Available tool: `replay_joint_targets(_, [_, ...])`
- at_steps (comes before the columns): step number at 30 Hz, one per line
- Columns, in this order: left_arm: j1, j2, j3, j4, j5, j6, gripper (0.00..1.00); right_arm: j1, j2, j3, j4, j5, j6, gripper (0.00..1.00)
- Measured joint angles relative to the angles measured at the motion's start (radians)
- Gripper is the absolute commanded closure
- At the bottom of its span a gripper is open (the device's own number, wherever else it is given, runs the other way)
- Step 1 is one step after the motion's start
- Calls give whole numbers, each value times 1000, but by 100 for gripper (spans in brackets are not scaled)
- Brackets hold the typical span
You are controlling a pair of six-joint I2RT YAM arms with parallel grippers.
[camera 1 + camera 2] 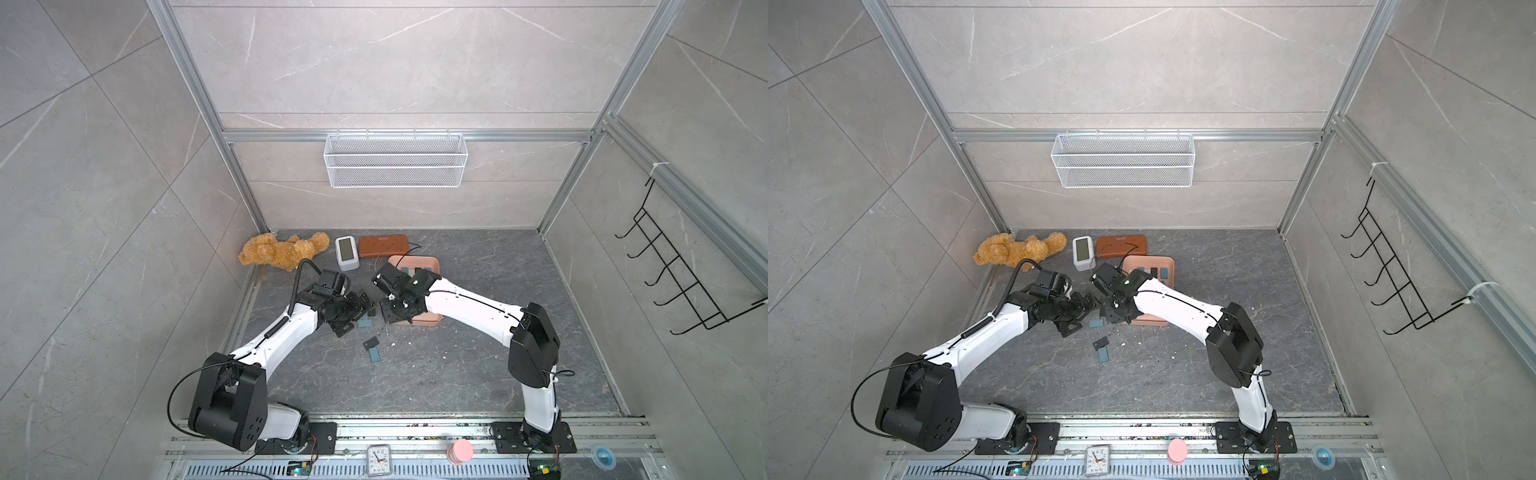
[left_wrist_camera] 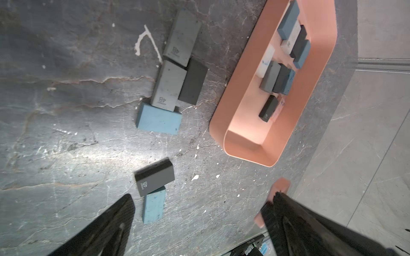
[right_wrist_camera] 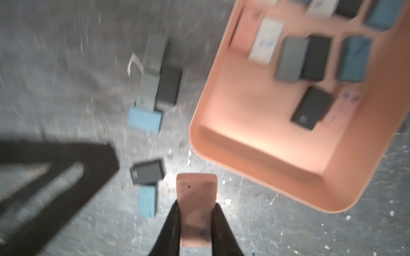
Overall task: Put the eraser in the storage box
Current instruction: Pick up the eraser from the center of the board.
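Arms reach inward in both top views, bringing the left tool and the right tool close together above the dark table, at the near corner of the storage box. The right forearm hides much of the box. Loose erasers lie on the table just in front of the tools. A toy bear, a white clock and a brown case sit along the back edge.

In the left wrist view the left tool's fingers stand wide apart and empty. Below them one of the loose erasers, dark and marked 4B, leans on a blue one. Four more huddle together beside the box, which carries several others. A pink edge of the eraser peeks past one finger.

The right wrist view is blurred, yet the right tool is plainly narrow, clamped on the pink eraser, whose end juts beyond the fingertips. It hangs over the table just outside the box's rounded end.
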Motion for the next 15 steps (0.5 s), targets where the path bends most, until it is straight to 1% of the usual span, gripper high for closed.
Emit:
replay_joint_targets(6, [0, 44, 39, 20, 26, 11, 1, -116, 134, 138, -92, -31, 33, 87])
replay_joint_targets(9, [0, 61, 46, 21, 34, 15, 1, -139, 194, 163, -132, -46, 37, 88])
replay_joint_targets(15, [0, 67, 46, 21, 37, 22, 1, -155, 265, 204, -192, -65, 37, 88])
